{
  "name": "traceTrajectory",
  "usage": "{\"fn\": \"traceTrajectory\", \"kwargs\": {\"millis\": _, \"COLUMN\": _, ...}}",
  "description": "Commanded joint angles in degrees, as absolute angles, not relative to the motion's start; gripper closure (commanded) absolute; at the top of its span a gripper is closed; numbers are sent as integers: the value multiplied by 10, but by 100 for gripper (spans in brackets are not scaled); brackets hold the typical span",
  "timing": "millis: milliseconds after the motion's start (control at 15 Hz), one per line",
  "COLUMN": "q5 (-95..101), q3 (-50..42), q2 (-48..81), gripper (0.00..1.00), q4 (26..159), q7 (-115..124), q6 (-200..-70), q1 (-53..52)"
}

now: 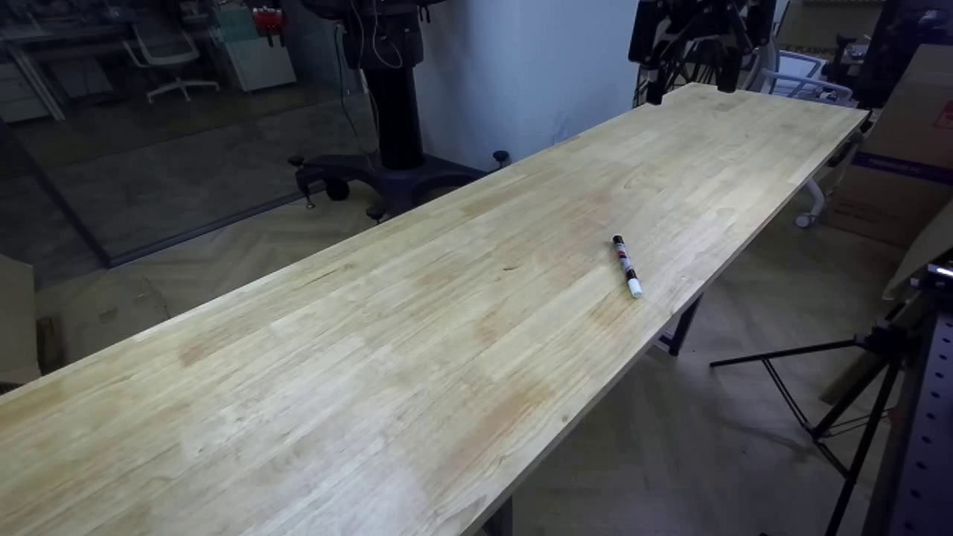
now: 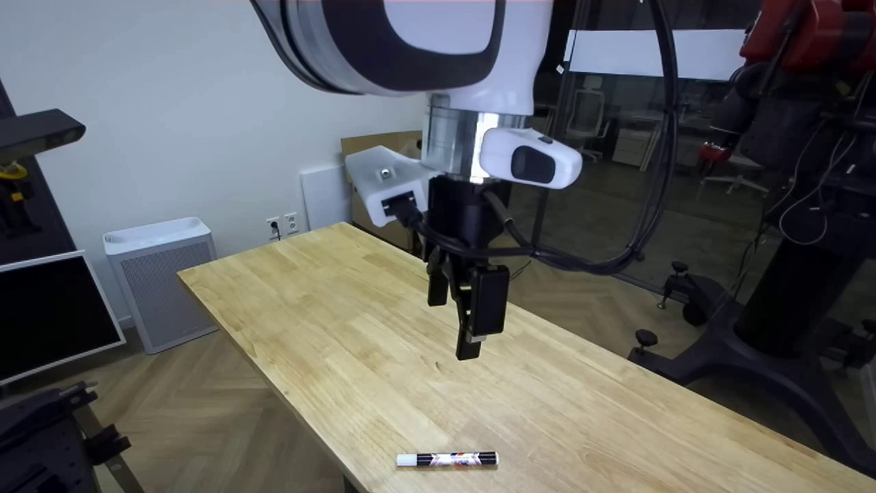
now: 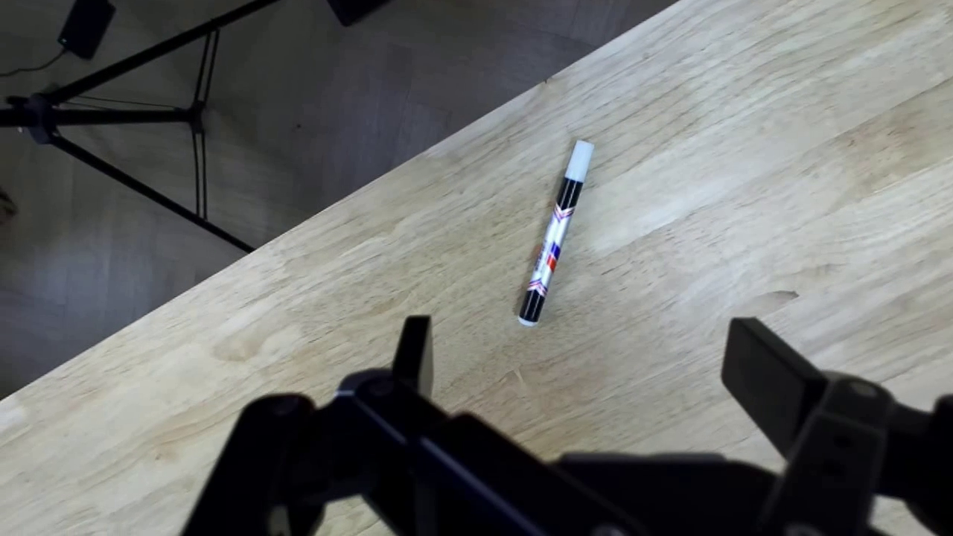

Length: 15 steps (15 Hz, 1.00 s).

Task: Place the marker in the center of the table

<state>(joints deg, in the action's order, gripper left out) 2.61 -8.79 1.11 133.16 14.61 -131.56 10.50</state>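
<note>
"White at one end, then black: what else is that marker point(image 3: 555, 234) showing you?"

"Its slim body is wearing a pale printed middle, with red and blue marks and purplish chevrons. Another black stretch is following, then a small whitish tip."

"Where is it lying?"

"On its side, on the pale wooden worktop point(image 2: 308, 294), much closer to one long edge than to the other. The white cap point(image 3: 579, 160) is pointing towards that closer edge."

"And your jaws, how are they standing?"

"I am holding them wide apart; in the wrist view, bare wood is showing between the two dark pads point(image 3: 770, 383). They are hanging above the worktop, clear of the marker, which is lying out beyond the pads, in line with the gap. Only air is filling my grip."

"Are you noticing any containers?"

"Brown cardboard boxes point(image 1: 901, 141) are standing stacked near the worktop's end in an exterior view, and a purple band is showing there. Their insides are hidden, so I cannot tell what they are holding."
</note>
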Motion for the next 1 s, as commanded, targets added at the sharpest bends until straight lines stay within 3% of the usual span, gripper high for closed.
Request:
{"fn": "traceTrajectory", "kwargs": {"millis": 0, "q5": 57, "q3": -89, "q2": 36, "gripper": 0, "q4": 1350, "q7": 239, "q6": -1394, "q1": 95}}
{"fn": "traceTrajectory", "kwargs": {"millis": 467, "q5": 7, "q3": -97, "q2": 136, "gripper": 0, "q4": 1379, "q7": 321, "q6": -1547, "q1": 74}}
{"fn": "traceTrajectory", "kwargs": {"millis": 933, "q5": -130, "q3": -79, "q2": 252, "gripper": 0, "q4": 1365, "q7": 261, "q6": -1614, "q1": 82}}
